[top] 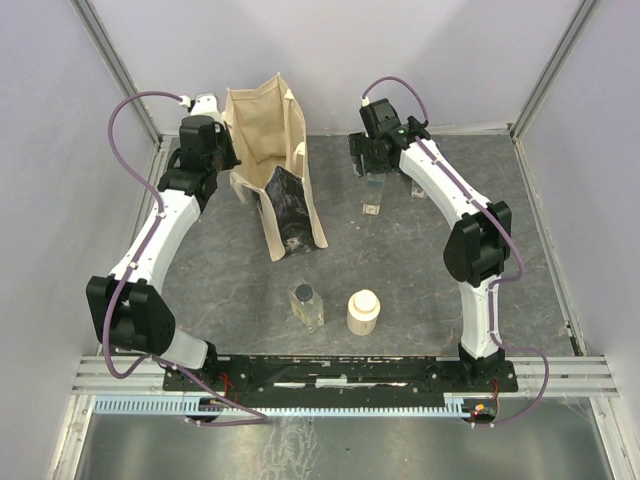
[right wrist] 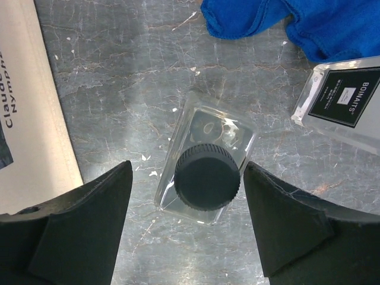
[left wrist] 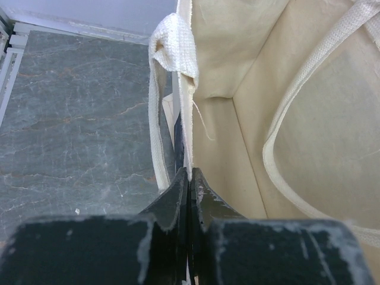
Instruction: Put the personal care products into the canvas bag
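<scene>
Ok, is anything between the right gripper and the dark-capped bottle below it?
Nothing visible. The right gripper is open, one finger on each side of the dark-capped clear bottle, with only bare table in the gaps. The labelled bottle and blue cloth lie outside the fingers.

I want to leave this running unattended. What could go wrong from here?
The right pincer straddles the clear bottle without touching it, and the bottle sits skewed to its jaws; closing may twist or topple it. The left pincer is shut on only the thin rim of the canvas bag; the fabric may slip free and the mouth sag. A second, labelled bottle sits close by and could get knocked.
</scene>
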You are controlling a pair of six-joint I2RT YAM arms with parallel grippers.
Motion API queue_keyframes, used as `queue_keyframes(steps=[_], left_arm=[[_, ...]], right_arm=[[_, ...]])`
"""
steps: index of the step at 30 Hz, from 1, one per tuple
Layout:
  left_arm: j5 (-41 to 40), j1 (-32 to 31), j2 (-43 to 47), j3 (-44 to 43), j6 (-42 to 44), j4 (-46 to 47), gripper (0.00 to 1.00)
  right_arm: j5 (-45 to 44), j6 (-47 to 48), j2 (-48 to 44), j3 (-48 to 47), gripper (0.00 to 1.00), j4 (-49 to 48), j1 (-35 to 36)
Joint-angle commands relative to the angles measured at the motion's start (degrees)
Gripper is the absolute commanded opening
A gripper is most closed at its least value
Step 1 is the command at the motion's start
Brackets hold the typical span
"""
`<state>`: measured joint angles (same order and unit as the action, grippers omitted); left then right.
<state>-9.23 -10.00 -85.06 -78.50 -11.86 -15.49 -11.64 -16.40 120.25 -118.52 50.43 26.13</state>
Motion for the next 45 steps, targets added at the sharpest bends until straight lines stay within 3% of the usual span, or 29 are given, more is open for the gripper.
queue_keyframes(steps=[1, 7, 17, 21, 26, 27, 36, 45], left_arm=[[1.01, 0.03, -0.99, -1.13, 0.84, -0.52, 0.03], [3.76, -0.01, 0.65, 1.42, -0.69, -0.16, 0.03], [4.93, -1.95, 7.3, 5.33, -2.8, -3.76, 0.03], [5.46, -2.78, 9.36, 4.94, -3.09, -5.07, 0.03], [6.26, -3.76, 11.33, 3.93, -3.06, -8.25, 0.03], [6.46, -3.97, 11.86, 4.07, -3.22, -8.59, 0.03], [6.77, -5.68, 15.85, 7.79, -3.77, -8.56, 0.03], [8.15, -7.3, 16.41, 11.41, -4.34, -6.05, 0.03]], right_arm=[[-1.15, 1.4, 0.78, -2.5, 0.83, 0.53, 0.23], [-3.88, 2.48, 1.61, -0.29, 0.82, -0.2, 0.24], [-3.81, 7.07, 3.38, 0.57, 0.64, -1.93, 0.25], [-4.35, 7.94, 3.06, 0.64, 0.44, -1.79, 0.24], [-4.62, 8.8, 2.19, -2.21, 0.04, 1.5, 0.26], [-4.51, 9.0, 1.83, -3.35, 0.01, 2.66, 0.22], [-2.03, 11.06, -5.45, -16.61, 0.0, 8.58, 0.27], [7.91, 11.95, -16.45, -16.94, 0.01, -8.27, 0.31]])
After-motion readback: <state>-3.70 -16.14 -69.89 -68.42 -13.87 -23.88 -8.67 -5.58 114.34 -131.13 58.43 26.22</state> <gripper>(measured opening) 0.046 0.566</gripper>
